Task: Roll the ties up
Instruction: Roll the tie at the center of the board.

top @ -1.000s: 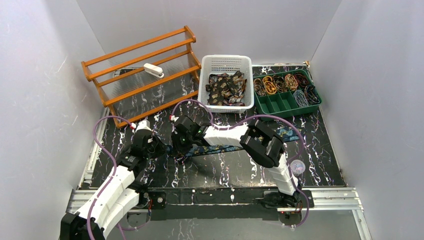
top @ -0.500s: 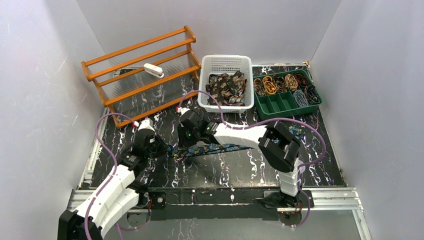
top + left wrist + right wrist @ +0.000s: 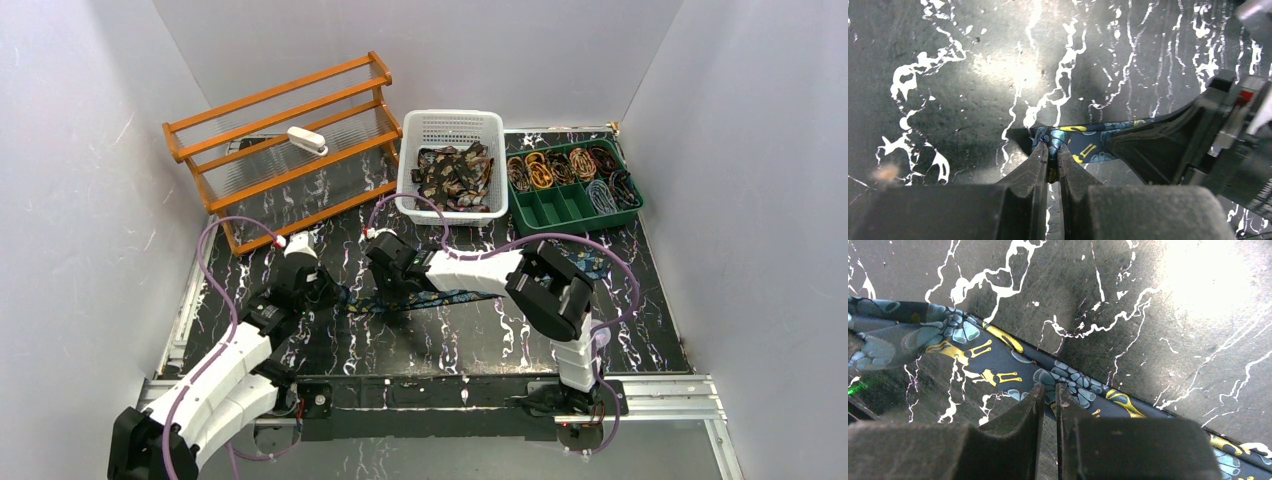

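Observation:
A dark blue tie (image 3: 455,296) with teal and gold paisley lies stretched left to right across the black marbled table. My left gripper (image 3: 335,297) is shut on its left end. In the left wrist view the fabric (image 3: 1088,142) bunches between the left gripper's (image 3: 1053,150) closed fingers. Just to the right, my right gripper (image 3: 385,298) is closed over the same tie without pinching it. In the right wrist view its jaws (image 3: 1048,392) are closed over the middle of the tie (image 3: 973,347), which runs from upper left to lower right.
A white basket (image 3: 450,125) at the back holds brown paisley ties (image 3: 455,178). A green divided tray (image 3: 560,215) to its right holds several rolled ties (image 3: 560,165). A wooden rack (image 3: 290,140) stands at the back left. Purple cables (image 3: 215,235) loop over both arms.
The right wrist has shifted right and farther back, away from the left gripper, and the left arm has edged forward. Only the left gripper holds the tie.

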Available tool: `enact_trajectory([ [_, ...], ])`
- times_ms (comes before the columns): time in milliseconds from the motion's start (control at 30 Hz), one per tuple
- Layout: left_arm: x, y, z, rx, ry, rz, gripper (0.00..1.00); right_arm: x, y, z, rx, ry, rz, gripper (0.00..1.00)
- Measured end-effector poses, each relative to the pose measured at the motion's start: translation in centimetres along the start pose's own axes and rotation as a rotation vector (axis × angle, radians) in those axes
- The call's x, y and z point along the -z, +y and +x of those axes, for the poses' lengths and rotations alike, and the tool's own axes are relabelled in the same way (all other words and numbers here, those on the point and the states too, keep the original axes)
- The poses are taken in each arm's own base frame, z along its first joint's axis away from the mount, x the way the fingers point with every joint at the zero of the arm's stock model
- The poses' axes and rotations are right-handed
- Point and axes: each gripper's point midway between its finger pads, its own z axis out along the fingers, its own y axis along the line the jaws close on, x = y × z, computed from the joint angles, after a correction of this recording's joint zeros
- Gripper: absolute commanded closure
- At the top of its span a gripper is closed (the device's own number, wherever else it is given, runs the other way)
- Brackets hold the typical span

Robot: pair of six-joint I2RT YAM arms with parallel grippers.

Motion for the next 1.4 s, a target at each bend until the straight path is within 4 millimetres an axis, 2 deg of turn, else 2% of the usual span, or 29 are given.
enact_trajectory([
  [200,0.4,-2.2,-0.9,-0.042,-0.001,0.040,1.00,-0.1,0.0,-0.1,-0.010,-0.004,-0.003,0.78],
  [400,-0.2,-3.0,0.2,-0.112,0.043,0.028,1.00,0.3,0.0,-0.1,-0.048,-0.003,-0.059,0.74],
  [467,-0.4,-3.1,0.6,-0.133,0.053,0.019,1.00,1.5,-0.2,0.2,-0.054,-0.004,-0.080,0.71],
  [533,-0.5,-3.4,0.8,-0.151,0.057,0.013,1.00,3.5,-0.4,-0.3,-0.063,-0.033,-0.102,0.70],
  [700,-0.9,-4.5,1.2,-0.193,0.062,0.002,1.00,9.4,-0.7,-3.9,-0.098,-0.216,-0.167,0.66],
  [800,-1.2,-5.5,1.6,-0.223,0.065,0.001,1.00,11.2,-2.5,-4.6,-0.148,-0.287,-0.168,0.64],
  [933,-1.7,-6.7,2.4,-0.262,0.071,0.002,1.00,10.8,-6.2,-2.8,-0.224,-0.276,-0.116,0.61],
  [1033,-2.2,-7.3,3.1,-0.285,0.079,-0.009,1.00,10.2,-7.5,-1.2,-0.247,-0.246,-0.086,0.58],
  [1300,-3.5,-8.8,4.2,-0.316,0.083,-0.026,0.99,10.9,-6.6,-1.3,-0.250,-0.248,-0.138,0.57],
  [1333,-3.6,-9.0,4.3,-0.312,0.084,-0.027,0.98,10.9,-6.5,-1.2,-0.252,-0.244,-0.144,0.57],
  [1400,-3.9,-9.1,4.6,-0.304,0.086,-0.029,0.89,10.9,-6.2,-1.1,-0.254,-0.238,-0.157,0.56],
])
